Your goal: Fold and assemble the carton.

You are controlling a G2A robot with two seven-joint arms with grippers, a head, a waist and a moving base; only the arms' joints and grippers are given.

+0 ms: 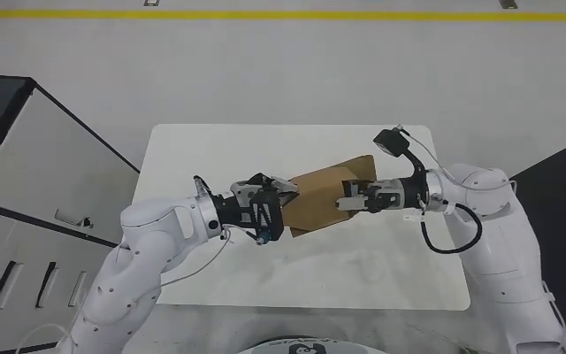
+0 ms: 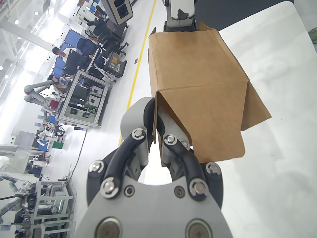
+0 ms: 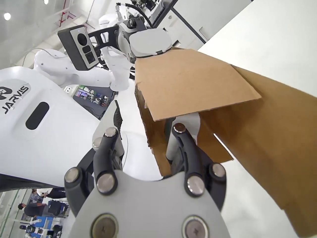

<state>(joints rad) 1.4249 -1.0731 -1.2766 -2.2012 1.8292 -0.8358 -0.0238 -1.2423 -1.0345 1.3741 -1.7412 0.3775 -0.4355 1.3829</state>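
Note:
A brown carton [image 1: 329,196] hangs tilted over the middle of the white table [image 1: 380,274], part-folded, with loose flaps at both ends. My left gripper [image 1: 281,208] is at its near-left end, shut on the edge of a flap [image 2: 155,115]; the carton's body [image 2: 195,63] stretches away from it. My right gripper [image 1: 347,201] is at the opposite end. In the right wrist view this gripper [image 3: 151,122] stands open astride a carton wall [image 3: 153,139], one finger [image 3: 187,125] inside under a top flap [image 3: 188,85], the other outside and apart from the wall.
The table's far edge and right part [image 1: 416,150] are bare. A dark-framed partition [image 1: 53,150] stands to the left of the table. A yellow line [image 1: 283,14] runs across the floor beyond.

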